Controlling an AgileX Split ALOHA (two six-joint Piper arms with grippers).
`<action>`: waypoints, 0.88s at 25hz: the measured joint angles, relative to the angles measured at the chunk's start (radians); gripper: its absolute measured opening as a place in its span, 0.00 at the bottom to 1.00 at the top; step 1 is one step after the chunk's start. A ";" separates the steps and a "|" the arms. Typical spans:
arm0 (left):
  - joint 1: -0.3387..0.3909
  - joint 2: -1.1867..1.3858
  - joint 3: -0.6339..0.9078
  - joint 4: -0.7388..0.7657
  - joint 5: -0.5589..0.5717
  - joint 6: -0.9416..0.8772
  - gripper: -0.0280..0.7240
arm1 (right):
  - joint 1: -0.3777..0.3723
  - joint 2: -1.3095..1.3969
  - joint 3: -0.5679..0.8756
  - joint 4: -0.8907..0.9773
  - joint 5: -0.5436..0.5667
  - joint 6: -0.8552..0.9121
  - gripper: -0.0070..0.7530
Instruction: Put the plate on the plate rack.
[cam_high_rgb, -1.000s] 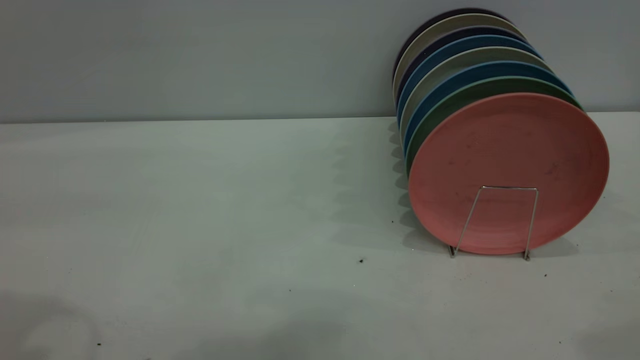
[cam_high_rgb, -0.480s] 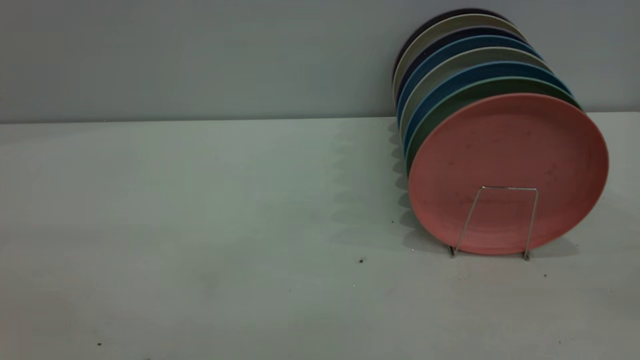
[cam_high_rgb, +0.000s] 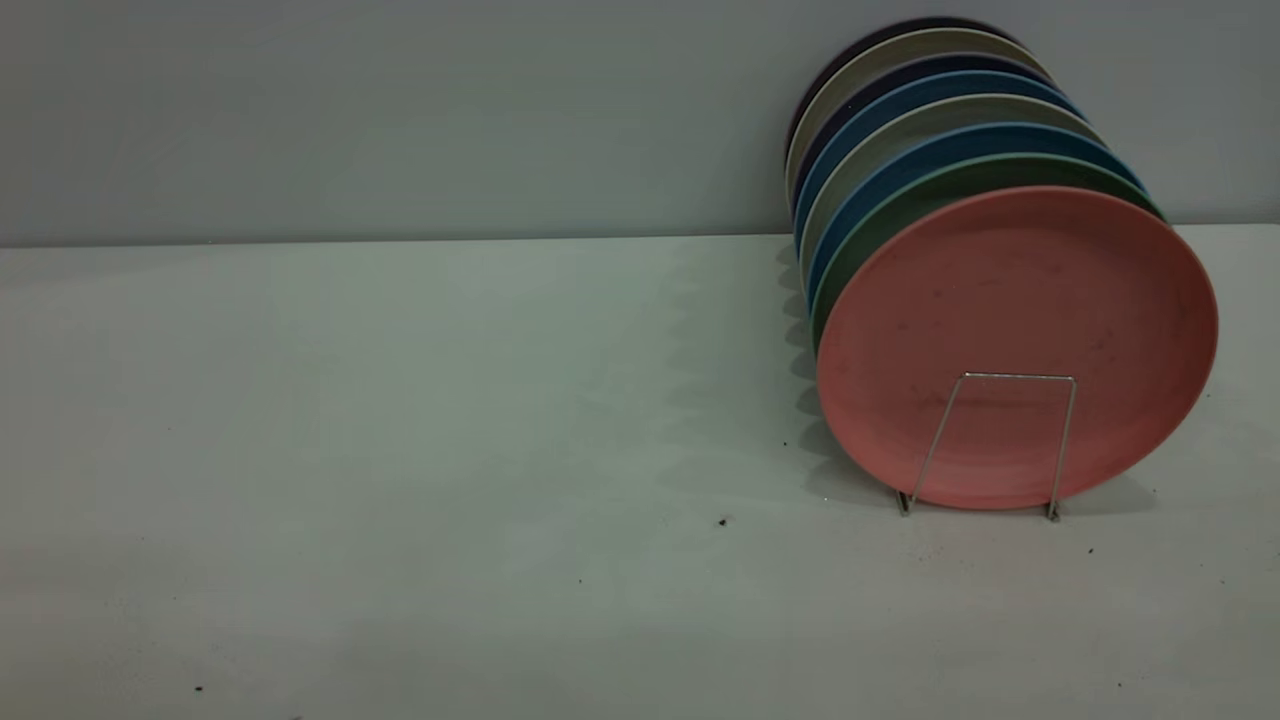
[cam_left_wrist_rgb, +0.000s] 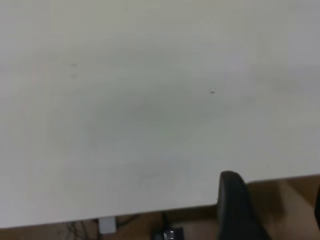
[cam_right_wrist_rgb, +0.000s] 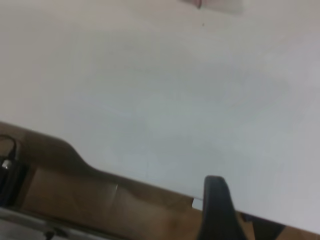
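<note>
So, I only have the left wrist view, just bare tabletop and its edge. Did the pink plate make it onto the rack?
Observer: Yes. The exterior view shows the plate standing on edge in the plate rack, behind its front wire loop.
Operator: Is it alone there?
Observer: No. A green plate stands right behind it, then blue and grey ones in a row.
Operator: Where is the right arm?
Observer: The right wrist view has the right pincer by the table edge, well apart from the rack.

Matt plastic, thin metal wire

The plate (cam_high_rgb: 1015, 320) is seen as matt, faintly scuffed plastic; the plate rack (cam_high_rgb: 1003, 440) as shiny wire; the worktop (cam_high_rgb: 400, 450) smooth, matt.
</note>
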 joint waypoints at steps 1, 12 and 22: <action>0.000 -0.001 0.001 0.012 0.000 -0.001 0.59 | 0.000 -0.002 0.000 0.001 -0.005 0.000 0.69; 0.000 -0.001 0.009 0.016 -0.004 -0.003 0.59 | 0.000 -0.005 0.000 0.002 -0.006 -0.001 0.68; 0.000 -0.001 0.009 0.016 -0.004 -0.006 0.59 | 0.000 -0.005 0.000 0.004 -0.006 0.004 0.68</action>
